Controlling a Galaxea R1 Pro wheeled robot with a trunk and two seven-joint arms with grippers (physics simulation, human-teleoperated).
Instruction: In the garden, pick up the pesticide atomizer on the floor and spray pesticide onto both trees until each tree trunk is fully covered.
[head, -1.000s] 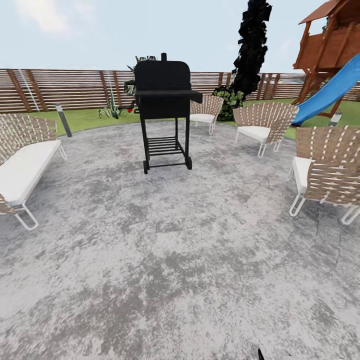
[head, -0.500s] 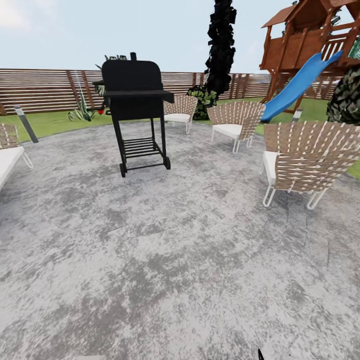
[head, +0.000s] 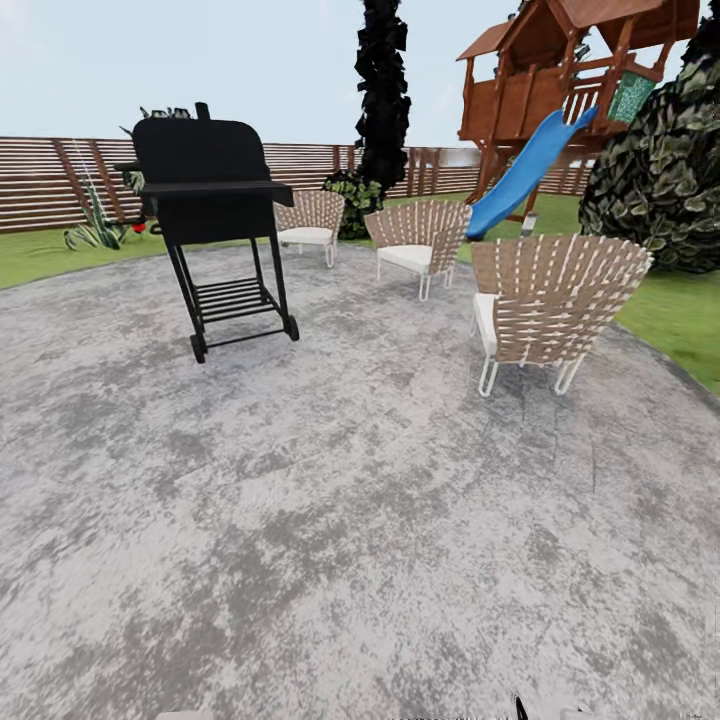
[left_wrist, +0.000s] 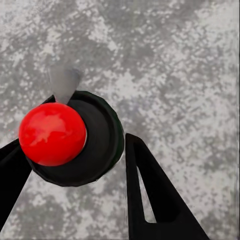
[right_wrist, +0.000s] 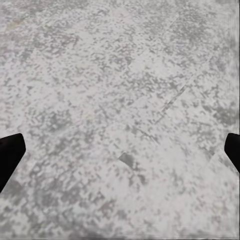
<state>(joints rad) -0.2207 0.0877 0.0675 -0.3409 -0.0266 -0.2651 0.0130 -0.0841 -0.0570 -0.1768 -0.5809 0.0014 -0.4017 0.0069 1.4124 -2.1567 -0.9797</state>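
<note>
The head view takes in the grey mottled patio (head: 330, 500) with one black grill (head: 212, 225) on wheels, three woven chairs, namely the nearest chair (head: 545, 300), a second chair (head: 418, 240) and a far chair (head: 310, 222), one black conifer (head: 382, 95), one wooden playhouse (head: 570, 70) with a blue slide (head: 525, 170), a dark leafy bush (head: 665, 175), a striped-leaf plant (head: 95, 225), and the slatted fence (head: 60, 180) beyond the lawn (head: 680, 320). The left wrist view adds the left hand (left_wrist: 75, 165), its two dark fingers (left_wrist: 150, 195) closed against the pesticide atomizer (left_wrist: 75, 137), seen end-on as a dark round body with a red ball on top, held above the paving. In the right wrist view the right hand (right_wrist: 120, 150) is spread wide, one dark fingertip (right_wrist: 10, 155) at each edge of the frame, with bare grey paving between them.
</note>
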